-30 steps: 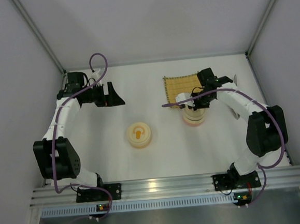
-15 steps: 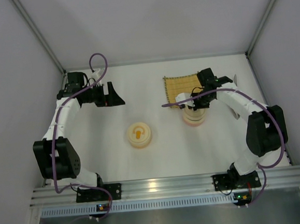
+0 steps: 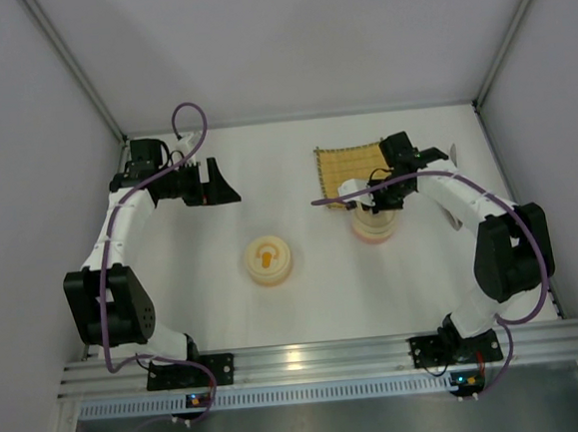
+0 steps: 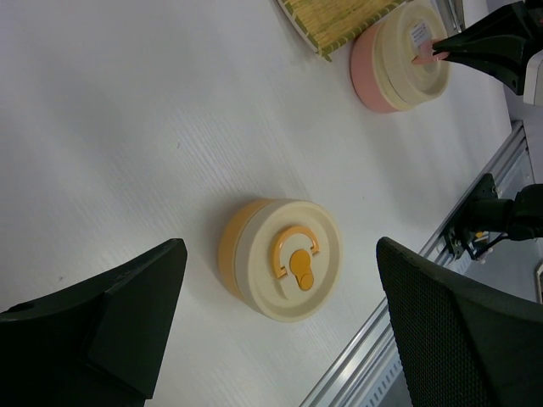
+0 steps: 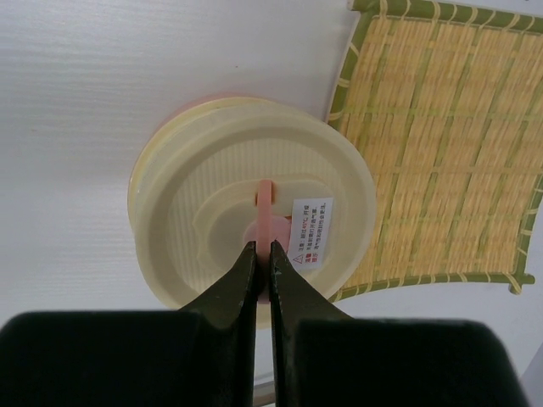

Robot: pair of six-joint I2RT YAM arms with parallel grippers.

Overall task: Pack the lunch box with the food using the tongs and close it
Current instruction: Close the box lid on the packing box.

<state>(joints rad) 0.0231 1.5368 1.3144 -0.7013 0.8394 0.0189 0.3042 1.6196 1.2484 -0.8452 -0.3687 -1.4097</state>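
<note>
A round pink lunch box (image 3: 374, 229) with a cream lid (image 5: 212, 220) stands at the near edge of the yellow woven mat (image 3: 350, 161). My right gripper (image 5: 262, 248) is shut on the lid's upright pink handle (image 5: 265, 208), reaching down from above (image 3: 376, 204). The lid sits on the box. My left gripper (image 3: 222, 181) hangs open and empty over the back left of the table. In the left wrist view its jaws (image 4: 280, 250) frame a second round box (image 4: 284, 270), orange with a cream lid, lying well below them. The food is out of view; the tongs lie at the right of the table.
The orange box (image 3: 268, 260) stands mid-table with its lid on. The mat (image 5: 441, 144) is bare in the right wrist view. The pink box (image 4: 399, 59) also shows far off in the left wrist view. White walls enclose the table; an aluminium rail (image 3: 310, 359) runs along the near edge.
</note>
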